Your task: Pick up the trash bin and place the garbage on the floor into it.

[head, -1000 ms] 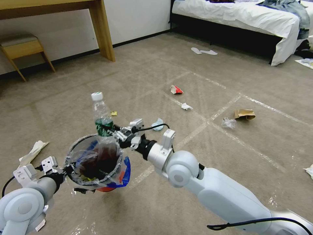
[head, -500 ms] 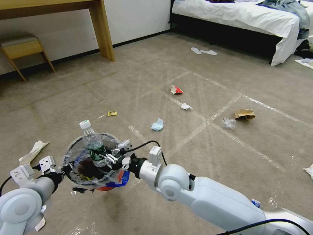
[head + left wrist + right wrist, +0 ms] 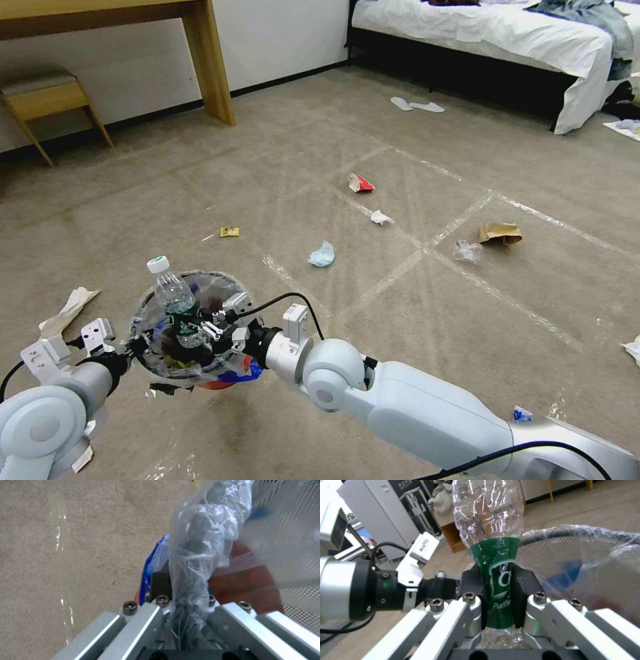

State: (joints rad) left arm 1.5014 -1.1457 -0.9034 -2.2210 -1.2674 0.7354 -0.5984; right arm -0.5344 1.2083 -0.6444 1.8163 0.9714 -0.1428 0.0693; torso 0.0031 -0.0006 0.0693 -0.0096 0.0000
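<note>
The trash bin [image 3: 142, 312], a round mesh bin lined with crinkled clear plastic, hangs above the floor [image 3: 413, 313] at lower left. My left gripper [image 3: 137, 347] is shut on its plastic-wrapped rim [image 3: 195, 555]; the red body [image 3: 246, 580] and blue patch [image 3: 150, 562] lie just beyond the fingers. My right gripper [image 3: 200, 330] sits inside the bin's mouth, shut on a clear bottle [image 3: 172, 293] with a green label [image 3: 495, 555]. The bottle stands tilted, its white cap above the rim. In the right wrist view the right gripper [image 3: 498, 590] clamps the label with its black pads [image 3: 523, 580].
On the carpet lie a red-white carton [image 3: 361, 183], a white tissue [image 3: 381, 217], a blue mask [image 3: 322, 255], a brown paper bag [image 3: 499, 233], a clear wrapper [image 3: 467, 251], a yellow wrapper [image 3: 229, 232] and white paper [image 3: 67, 310]. Slippers [image 3: 417, 105], bed [image 3: 507, 33], desk leg [image 3: 210, 63] and stool [image 3: 47, 93] stand farther off.
My right gripper has carried the bottle down and toward the left, from above the bin's far rim into its mouth. The left gripper and the bin have held still.
</note>
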